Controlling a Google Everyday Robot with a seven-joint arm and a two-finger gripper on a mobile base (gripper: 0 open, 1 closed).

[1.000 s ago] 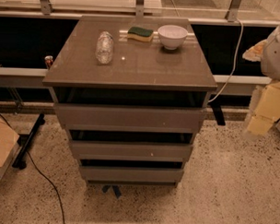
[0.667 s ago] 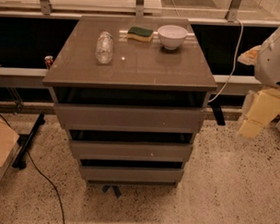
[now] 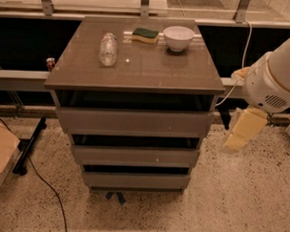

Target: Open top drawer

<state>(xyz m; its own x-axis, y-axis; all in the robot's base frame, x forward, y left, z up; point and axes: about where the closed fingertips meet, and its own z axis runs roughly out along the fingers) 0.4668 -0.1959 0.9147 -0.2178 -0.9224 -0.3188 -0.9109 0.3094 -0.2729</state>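
— Speckled terrazzo floor (image 3: pixel 237 202), pale and gritty, with a grey-brown cabinet (image 3: pixel 137 70) standing on it. The cabinet's top is smooth and faintly glossy.

— And the top drawer (image 3: pixel 135 121)?

— It sits directly beneath the cabinet top, under a dark gap. Its front is a flat, plain, handleless panel, the widest of three. The two lower drawer fronts (image 3: pixel 134 155) step back narrower below it. It looks the same as a second ago.

— What about the robot?

— Its rounded white arm (image 3: pixel 275 77) comes in from the right edge. The cream-yellow, blocky gripper (image 3: pixel 242 132) hangs below it, beside the cabinet's right side and level with the top drawer. It is apart from the drawer and has nothing in its hold. It is fully open. It has come leftward and lower since the earlier frame.

— And the smaller things?

— On the top are a clear, crinkled plastic bottle (image 3: pixel 108 49) lying down, a round white bowl (image 3: pixel 178 38), and a green-and-yellow sponge (image 3: pixel 145 35).
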